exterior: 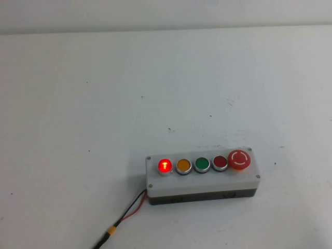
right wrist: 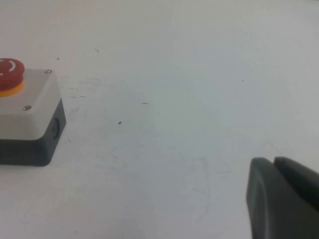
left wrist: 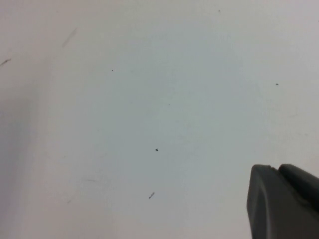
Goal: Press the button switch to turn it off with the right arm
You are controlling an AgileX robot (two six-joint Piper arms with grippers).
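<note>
The button switch (exterior: pixel 165 166) glows bright red with a silver rim at the left end of the row on the white-and-grey box (exterior: pixel 202 182). The box lies on the white table, near the front and right of the middle. In the right wrist view only the box's end (right wrist: pixel 37 107) shows, with the large red mushroom button (right wrist: pixel 10 70); the button switch is out of that view. My right gripper (right wrist: pixel 273 160) hangs over bare table beside that end, fingers together and empty. My left gripper (left wrist: pixel 276 167) is over bare table, fingers together and empty. Neither arm shows in the high view.
The row continues with an orange button (exterior: pixel 183 166), a green button (exterior: pixel 202 165), a dark red button (exterior: pixel 220 163) and the mushroom button (exterior: pixel 240 158). Red and black wires (exterior: pixel 129 210) with a yellow tag (exterior: pixel 110 231) run from the box's left front corner toward the front edge.
</note>
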